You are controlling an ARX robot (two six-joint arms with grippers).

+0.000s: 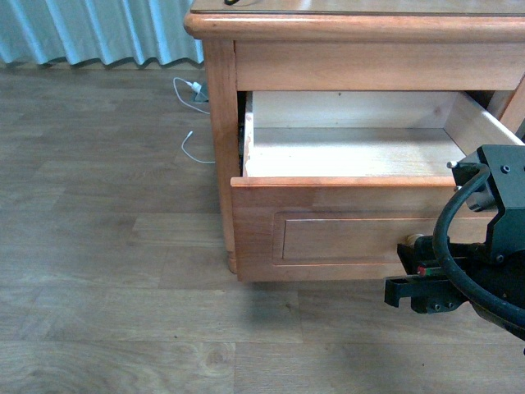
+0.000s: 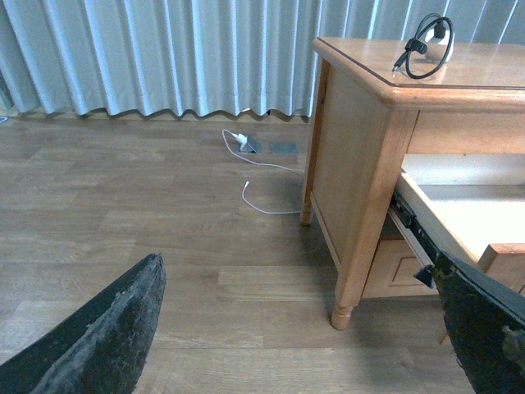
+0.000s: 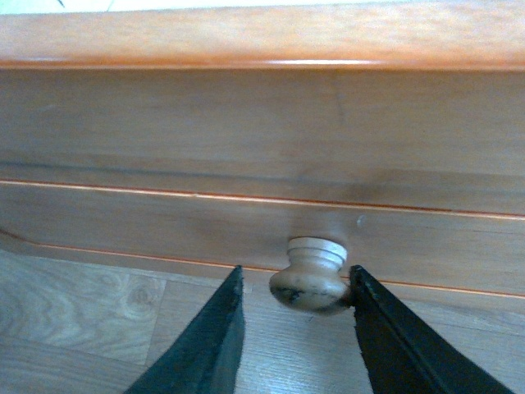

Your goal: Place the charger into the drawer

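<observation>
The drawer (image 1: 328,182) of the honey-coloured nightstand is pulled out, and nothing lies on its pale wood inside. My right gripper (image 3: 295,287) is open around the round wooden knob (image 3: 312,283) on the drawer's front; one finger (image 3: 385,328) touches the knob and the other stands a little apart. In the front view that gripper (image 1: 406,275) sits low at the right, by the knob (image 1: 410,243). The charger (image 2: 428,48), white with a looped black cable, rests on the nightstand's top. My left gripper (image 2: 299,328) hangs open over the floor beside the nightstand, holding nothing.
A thin white cable with a white plug (image 2: 246,148) lies on the wooden floor near the pale blue curtain (image 2: 164,57). The shallower panel (image 1: 369,66) above the drawer is plain. The nightstand's front leg (image 2: 343,312) stands between my left gripper's fingers in its view.
</observation>
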